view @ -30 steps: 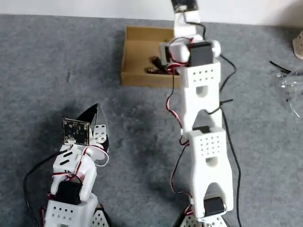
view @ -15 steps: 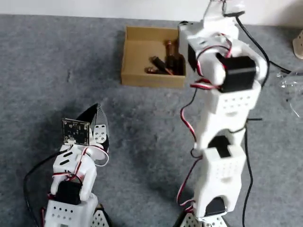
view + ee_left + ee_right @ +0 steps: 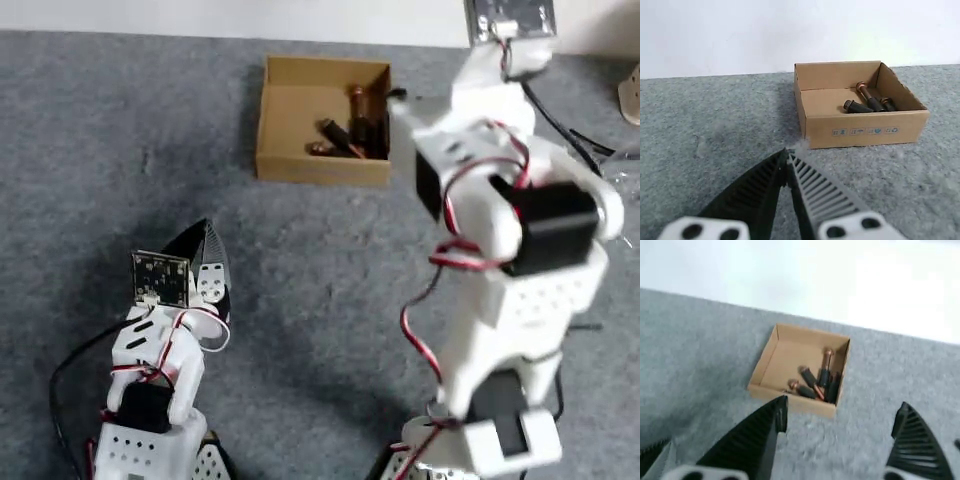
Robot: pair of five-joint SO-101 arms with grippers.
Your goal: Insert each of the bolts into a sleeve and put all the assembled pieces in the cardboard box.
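The cardboard box sits on the grey carpet at the back of the table. Inside it, against one side, lie several dark sleeves with copper-coloured bolts in them. In the right wrist view my right gripper hangs open and empty, high above and in front of the box and its assembled pieces. The right arm stands raised to the right of the box. My left gripper rests low at the front left, shut and empty. In the left wrist view its shut gripper points at the box and the bolts.
A clear plastic item and a tan object lie at the table's right edge. A white wall runs behind the box. Open carpet stretches between the left gripper and the box.
The right arm has lifted and drawn back from over the box, swinging right, so the pieces in the box now show. The left arm has kept still.
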